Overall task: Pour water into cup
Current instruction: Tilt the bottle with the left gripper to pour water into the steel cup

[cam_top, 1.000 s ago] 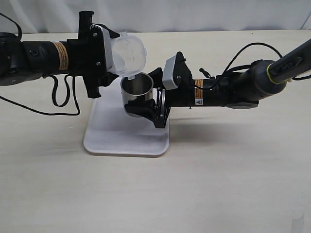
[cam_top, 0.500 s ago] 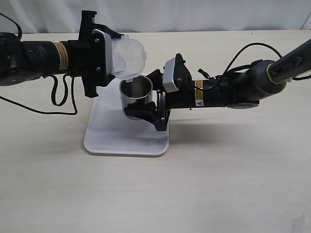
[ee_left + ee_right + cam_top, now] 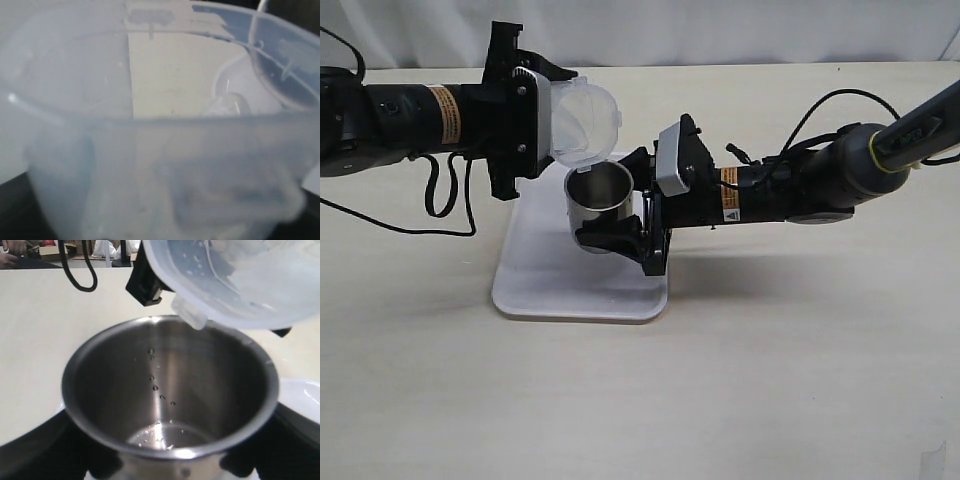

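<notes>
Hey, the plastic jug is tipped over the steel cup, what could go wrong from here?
One: the spout of the translucent plastic container sits right at the rim of the short stainless-steel cup; a small drift could send water onto the white tray.
Two: the right gripper alone holds the cup; a knock from the container might tilt it.

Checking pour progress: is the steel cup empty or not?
Not empty: the cup holds a little water, pooled at bottom, droplets on wall.
</notes>
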